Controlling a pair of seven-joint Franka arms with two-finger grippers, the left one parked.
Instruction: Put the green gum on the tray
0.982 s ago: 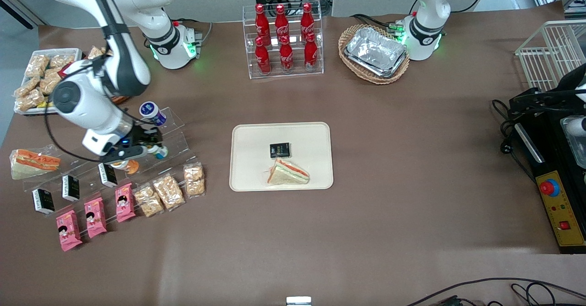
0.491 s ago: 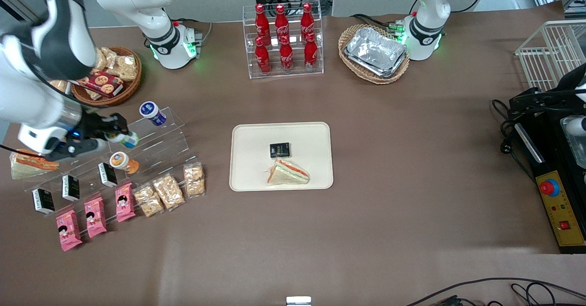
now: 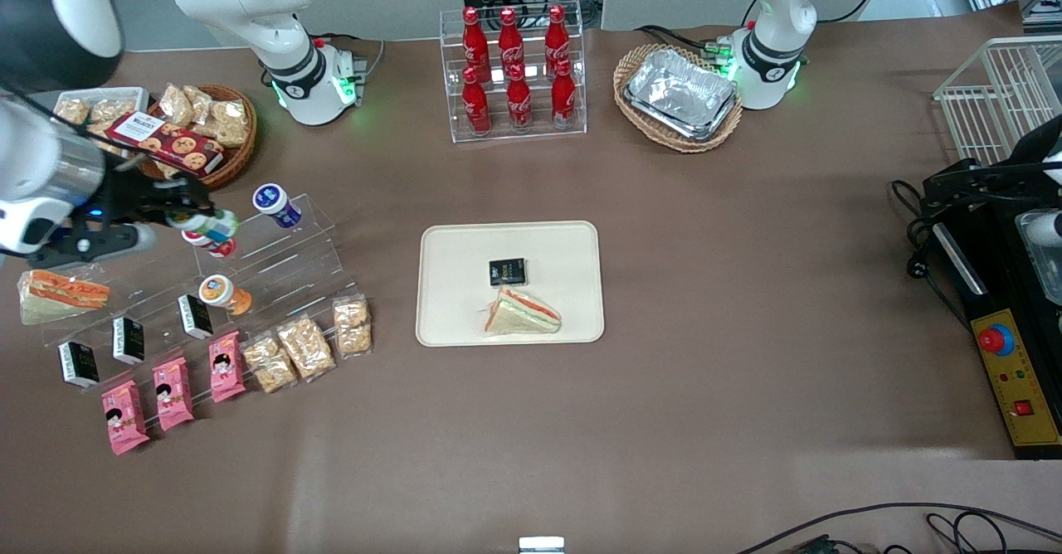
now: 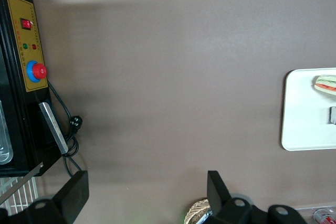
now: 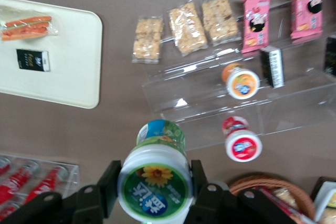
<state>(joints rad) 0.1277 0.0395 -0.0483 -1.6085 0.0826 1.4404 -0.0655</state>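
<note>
My right gripper (image 3: 197, 217) hangs above the clear acrylic stand (image 3: 274, 255), at the working arm's end of the table, shut on the green gum (image 3: 219, 224). In the right wrist view the green gum (image 5: 156, 182) shows its green-rimmed lid with a yellow flower mark, and a black finger (image 5: 109, 183) presses on each side of it. The cream tray (image 3: 456, 289) lies flat at the table's middle, well apart from the gripper. Its rounded corner also shows in the right wrist view, where the tray (image 5: 63, 77) appears above and to the left of the held canister.
A wrapped sandwich (image 3: 523, 313) and a black packet (image 3: 507, 271) lie on the tray. Blue-lidded (image 3: 274, 204), red-lidded (image 3: 217, 245) and orange-lidded (image 3: 221, 292) canisters rest on the stand. Snack packs (image 3: 307, 345), a snack basket (image 3: 199, 135) and a cola bottle rack (image 3: 513, 73) surround it.
The gripper has lifted the green gum off the stand and raised it almost straight up. The red-lidded canister and snack basket now show.
</note>
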